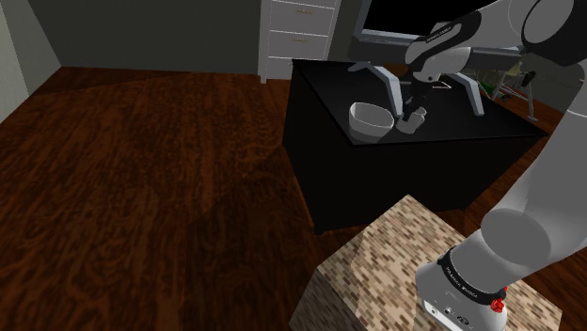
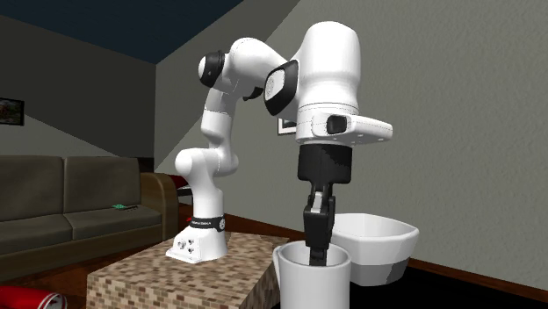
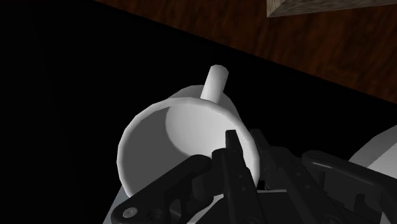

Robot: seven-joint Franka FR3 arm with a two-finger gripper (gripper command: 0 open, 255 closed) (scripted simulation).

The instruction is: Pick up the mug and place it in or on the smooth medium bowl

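The black table carries everything. On it sits the white bowl, and in the shoulder view the white mug stands just beside it at three o'clock, apparently not yet off the tabletop. The gripper is clenched on the mug's wall, one finger inside and one outside. That thin, off-centre pinch worries me: once lifted, the mug could swing or slip free. With the bowl so close, a tilted mug might clip its rim and shove it. The handle, about a quarter turn round the rim from the gripper, could catch too.
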